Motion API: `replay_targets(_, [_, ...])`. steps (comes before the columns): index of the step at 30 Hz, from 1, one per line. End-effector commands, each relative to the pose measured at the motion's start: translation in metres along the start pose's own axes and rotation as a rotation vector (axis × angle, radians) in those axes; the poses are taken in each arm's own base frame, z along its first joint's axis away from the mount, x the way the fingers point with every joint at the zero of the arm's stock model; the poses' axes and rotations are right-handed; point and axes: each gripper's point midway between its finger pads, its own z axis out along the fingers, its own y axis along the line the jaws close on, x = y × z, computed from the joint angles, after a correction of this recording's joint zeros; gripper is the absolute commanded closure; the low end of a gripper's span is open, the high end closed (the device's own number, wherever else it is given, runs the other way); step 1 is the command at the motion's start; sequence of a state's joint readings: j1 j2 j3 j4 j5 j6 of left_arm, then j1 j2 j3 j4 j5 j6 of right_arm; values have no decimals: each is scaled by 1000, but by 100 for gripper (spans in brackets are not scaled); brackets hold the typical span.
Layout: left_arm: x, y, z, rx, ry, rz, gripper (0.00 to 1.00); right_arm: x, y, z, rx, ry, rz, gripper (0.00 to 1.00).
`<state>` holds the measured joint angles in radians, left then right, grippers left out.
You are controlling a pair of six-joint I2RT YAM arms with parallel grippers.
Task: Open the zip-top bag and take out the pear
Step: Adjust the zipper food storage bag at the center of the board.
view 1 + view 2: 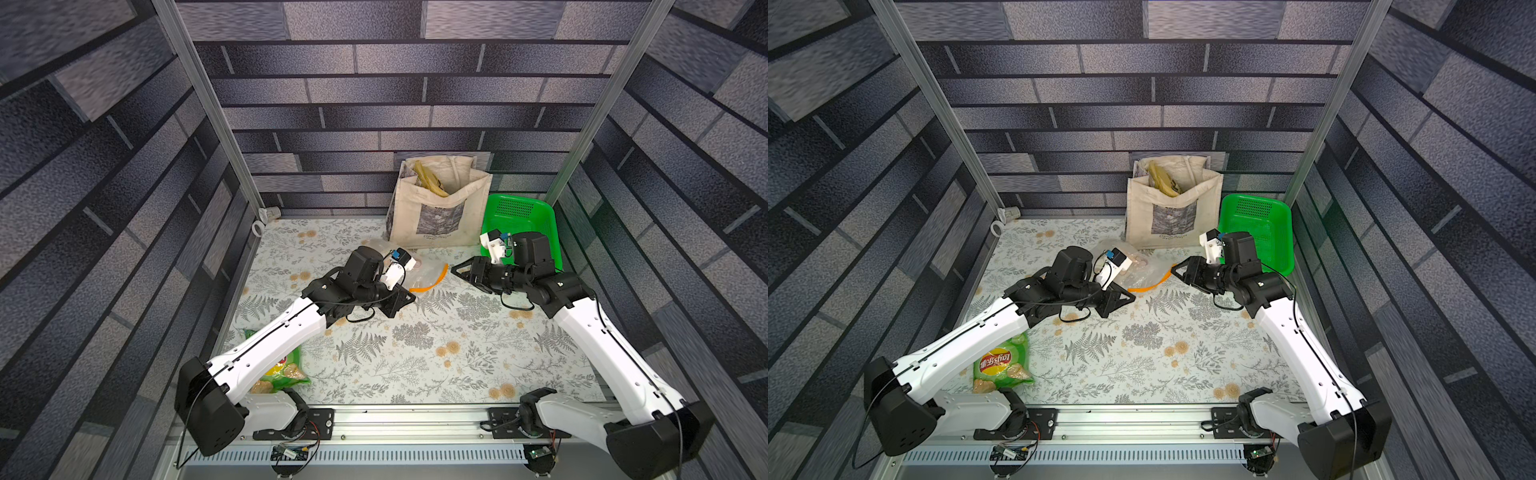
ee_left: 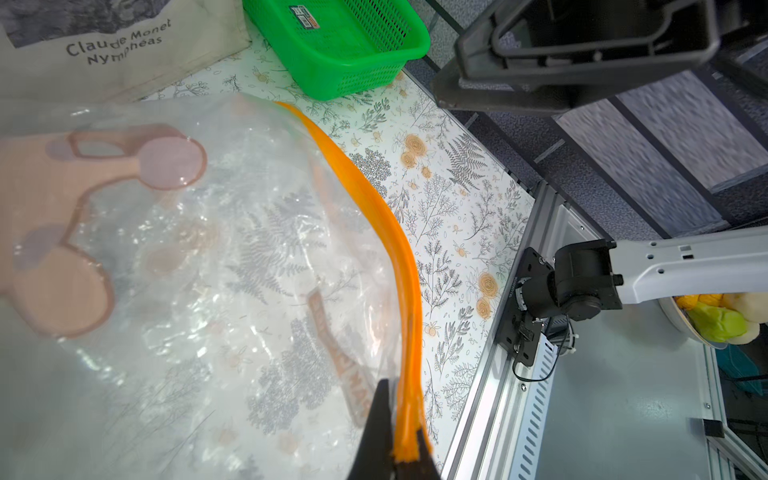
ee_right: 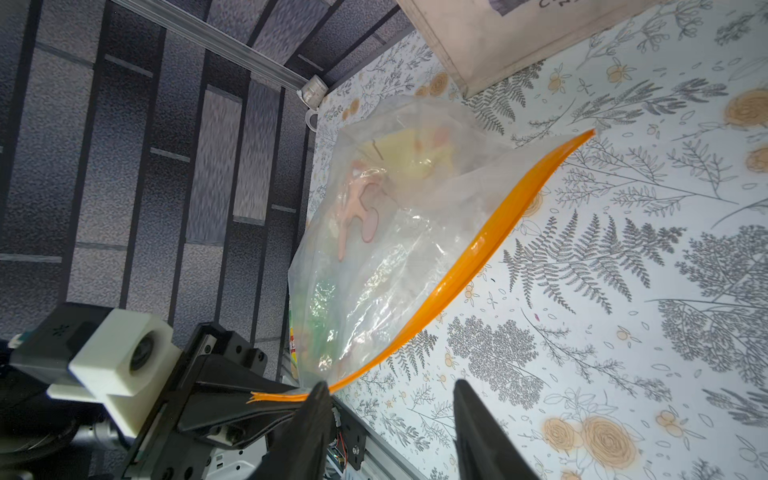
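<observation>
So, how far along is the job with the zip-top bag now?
Done: the left tool is shut on one end of the orange zip strip. In hand: the right tool hangs open near the strip, gripping nothing. Left: the zip-top bag looks unopened, and a pale yellow shape, probably the pear, lies inside it.

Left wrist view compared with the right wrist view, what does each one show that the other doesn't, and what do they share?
Only the left wrist view: the green basket and the readable lettering on the tote bag. Only the right wrist view: a pale yellow shape deep in the zip-top bag, probably the pear, and the right hand standing open. Both: the bag, its orange zip strip, a pink item inside, and the left hand shut on the strip's end.
</observation>
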<state>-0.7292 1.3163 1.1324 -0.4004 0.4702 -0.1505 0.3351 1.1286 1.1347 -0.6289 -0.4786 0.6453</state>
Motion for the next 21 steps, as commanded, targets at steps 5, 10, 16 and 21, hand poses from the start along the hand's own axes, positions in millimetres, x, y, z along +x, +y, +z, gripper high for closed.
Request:
replay_targets(5, [-5,7,28,-13,-13,-16,100,39,-60,4,145,68,184,71])
replay_targets(10, [14,8,36,-18,100,-22,100,46,-71,15,120,70,280,70])
replay_targets(16, [48,5,32,-75,263,-6,100,57,-87,25,110,57,349,61])
replay_targets(21, [50,-2,26,-67,261,-3,100,57,-90,34,58,29,392,60])
